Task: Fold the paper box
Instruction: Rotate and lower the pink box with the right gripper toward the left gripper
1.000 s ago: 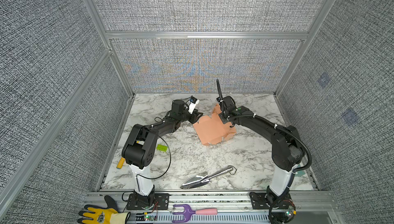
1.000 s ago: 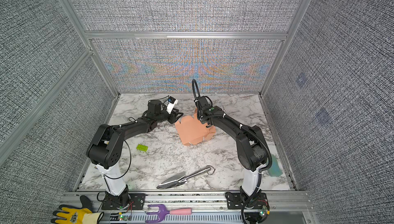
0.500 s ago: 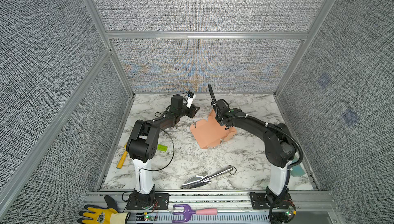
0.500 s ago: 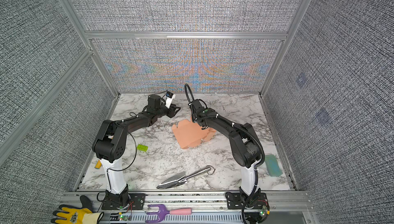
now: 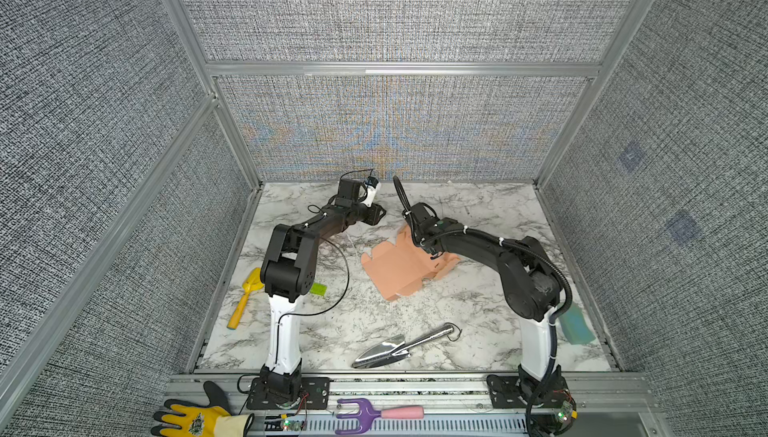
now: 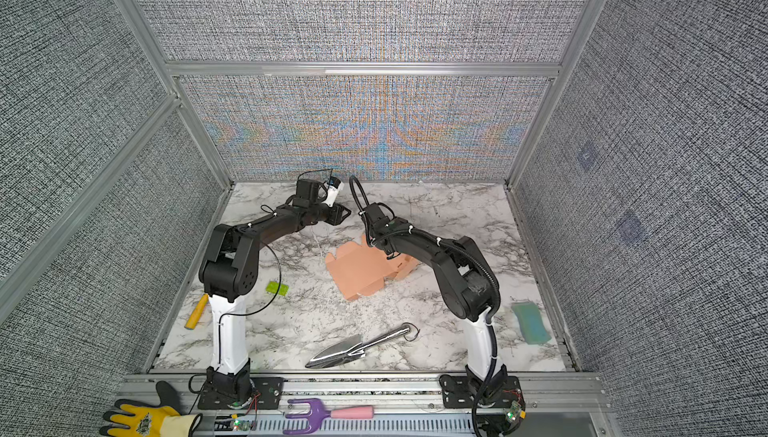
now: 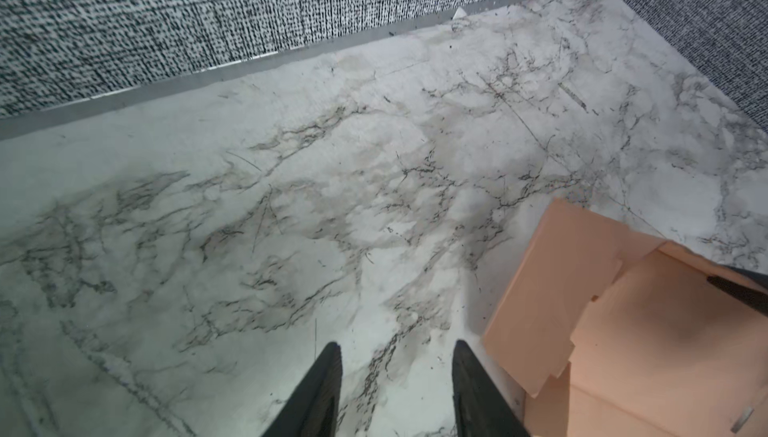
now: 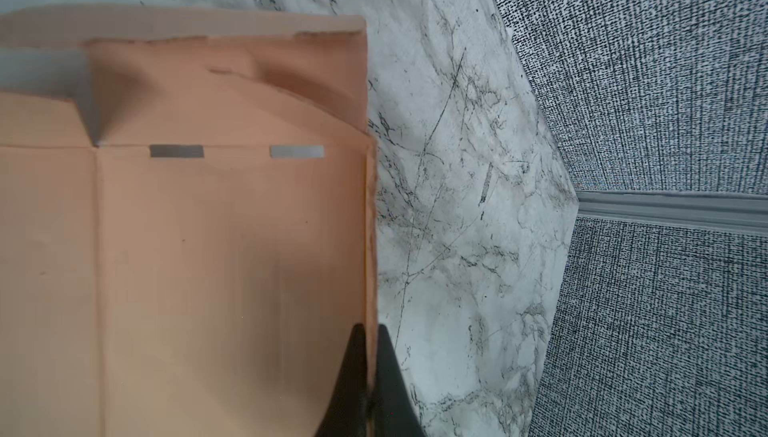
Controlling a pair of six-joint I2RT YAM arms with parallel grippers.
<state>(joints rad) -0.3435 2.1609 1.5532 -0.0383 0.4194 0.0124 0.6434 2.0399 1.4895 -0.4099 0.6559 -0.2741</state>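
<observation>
Paper box [image 5: 399, 266] lies mostly unfolded near the middle of the table [image 5: 374, 322], a bit toward the back wall. My right gripper [image 8: 371, 331] is clamped tight on its raised side flap, one finger on each face of the edge. My left gripper [image 7: 395, 347] is partly open and empty, over bare marble. A box corner is just beside it, not touching.
</observation>
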